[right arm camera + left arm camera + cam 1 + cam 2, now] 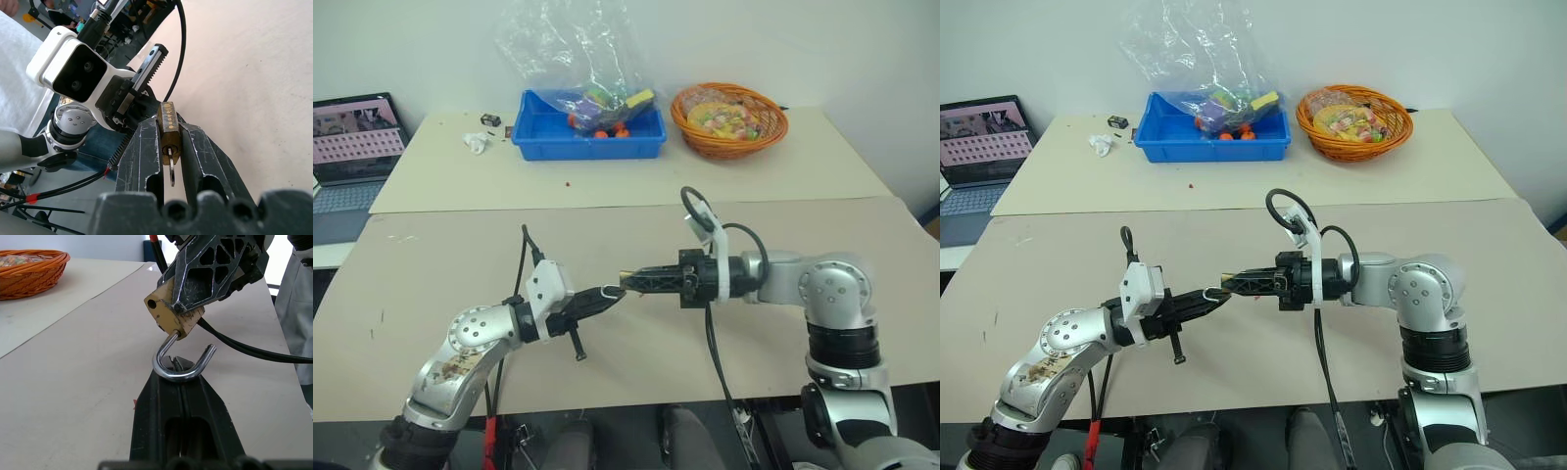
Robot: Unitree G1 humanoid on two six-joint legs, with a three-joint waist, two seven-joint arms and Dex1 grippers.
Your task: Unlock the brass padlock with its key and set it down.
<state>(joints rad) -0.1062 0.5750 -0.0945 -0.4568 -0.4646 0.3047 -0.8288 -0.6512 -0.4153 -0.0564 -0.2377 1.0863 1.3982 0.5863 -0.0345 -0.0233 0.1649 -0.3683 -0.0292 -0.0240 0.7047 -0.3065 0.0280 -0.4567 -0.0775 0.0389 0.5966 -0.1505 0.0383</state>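
Two grippers meet above the tabletop's (431, 294) middle; at its far edge a blue bin (588, 135) holds bagged toys, an orange basket (728, 117) sweets. Left wrist view: left gripper (174, 363) shut, the open shackle lying across its fingertips. Right wrist view: right gripper (168, 128) clamps the brass padlock (168, 128), the key (171, 171) inserted.

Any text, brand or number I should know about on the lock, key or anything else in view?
No readable text anywhere.
Padlock: brass faces plain, no brand or number legible.
Key: seen edge-on, no marking legible.
Laptop screen: pink grid of tiles, too small to read.
Basket and blue bin: wrappers too small to read.
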